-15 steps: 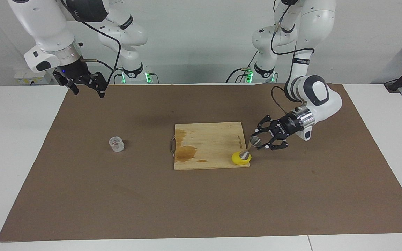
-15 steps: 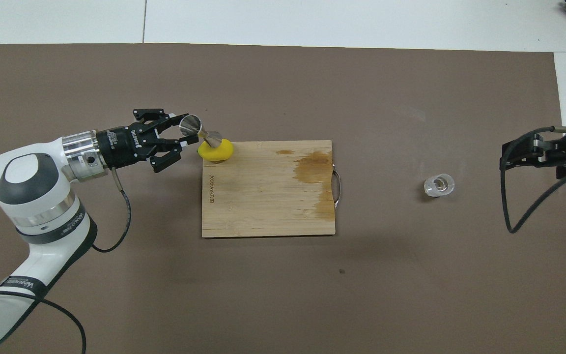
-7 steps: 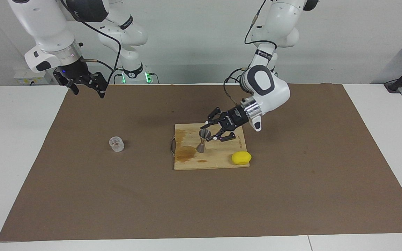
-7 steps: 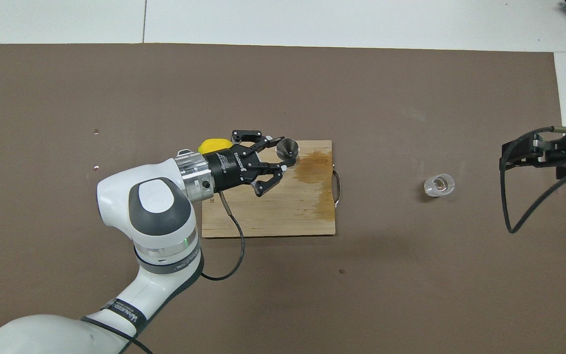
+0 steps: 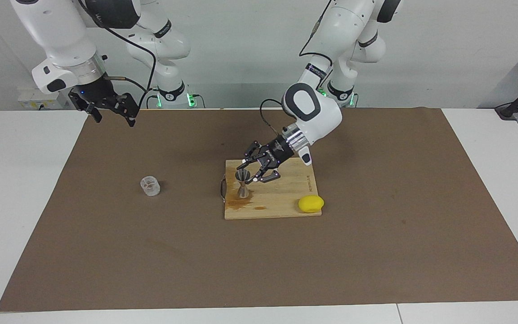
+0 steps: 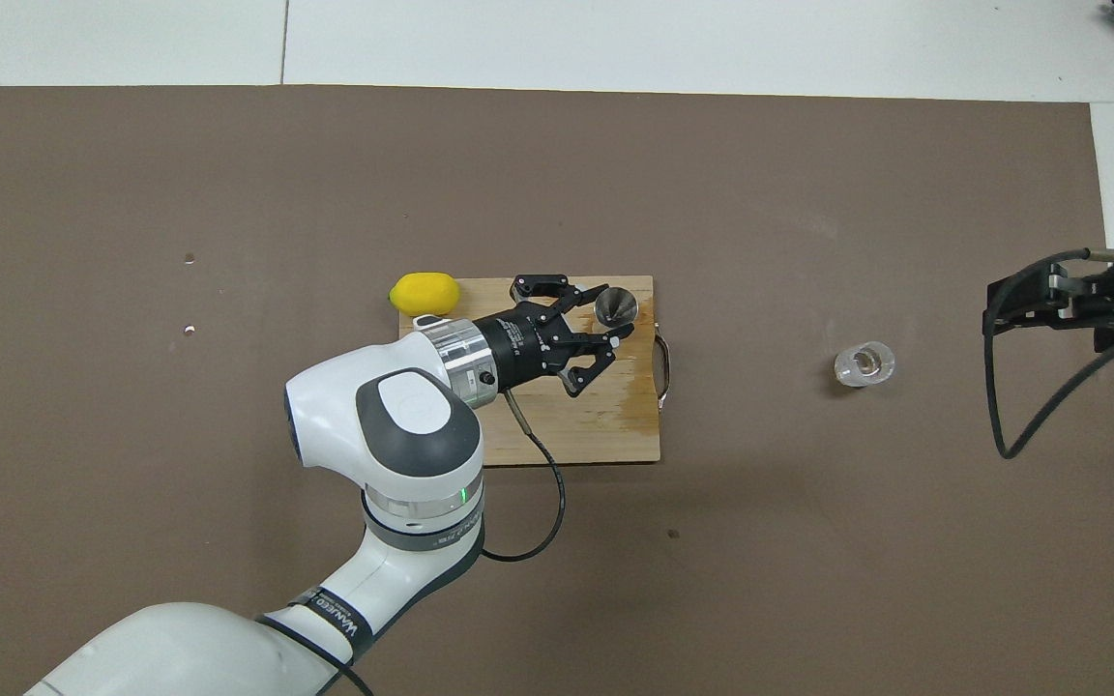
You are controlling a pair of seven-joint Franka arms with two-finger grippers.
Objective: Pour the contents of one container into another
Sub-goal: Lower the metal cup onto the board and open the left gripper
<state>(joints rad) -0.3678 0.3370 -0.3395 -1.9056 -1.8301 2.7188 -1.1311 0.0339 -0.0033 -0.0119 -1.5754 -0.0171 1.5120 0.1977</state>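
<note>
**Jigger gripped upright above the cutting board**

The left end effector [image 5: 246,173] clenches the steel jigger [image 5: 243,183], its base above the stained cutting board [image 6: 557,425]; whether it holds liquid is unclear. The right end effector [image 5: 111,106], cut off overhead, waits released above the brown mat [image 5: 151,252]. The glass cup [image 5: 150,186] sits toward the right arm's end of the desk. A lemon [image 5: 310,204] rests at the board's corner.

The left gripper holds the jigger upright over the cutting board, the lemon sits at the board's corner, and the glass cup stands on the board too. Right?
Not quite. The facing view shows the glass cup standing on the brown mat, apart from the cutting board, toward the right arm's end. The rest holds.
</note>
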